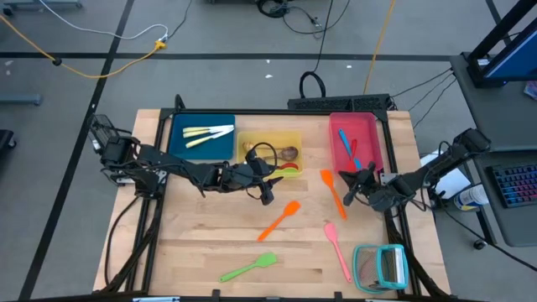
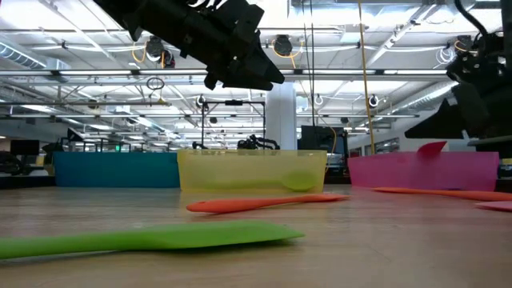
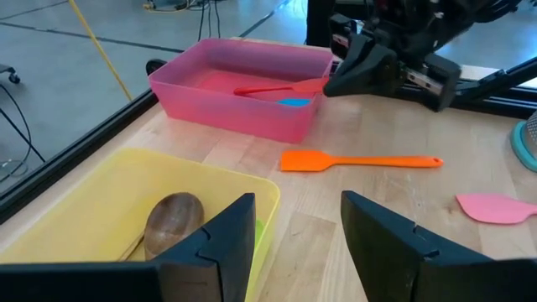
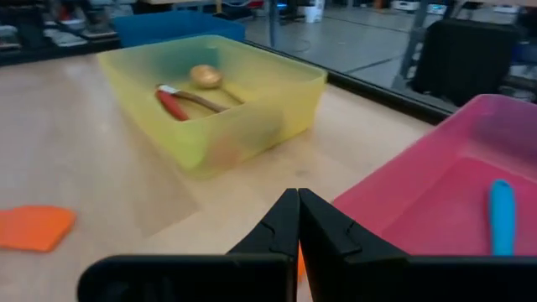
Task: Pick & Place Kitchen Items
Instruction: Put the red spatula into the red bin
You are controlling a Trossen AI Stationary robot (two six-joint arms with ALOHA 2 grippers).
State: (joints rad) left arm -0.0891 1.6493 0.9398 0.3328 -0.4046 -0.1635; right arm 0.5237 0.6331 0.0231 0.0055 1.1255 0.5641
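Left end effector point(image 1: 267, 195) hovers just off yellow tray point(image 1: 295, 138), fingers spread, empty, probably lining up next pick. Right end effector point(image 1: 350, 190) pinched together beside pink tray point(image 1: 377, 143). Loose ones on bench point(image 1: 193, 243): two orange spatulas point(image 1: 279, 220), green spatula point(image 1: 248, 268), pink spatula point(image 1: 337, 249).

No lettering, label, brand mark, number or sign can be read anywhere across the four views. The trays, the utensils, the arms and the tabletop point(image 1: 210, 239) carry no legible writing, and the room behind shows only shapes too small or too blurred to make out as text.
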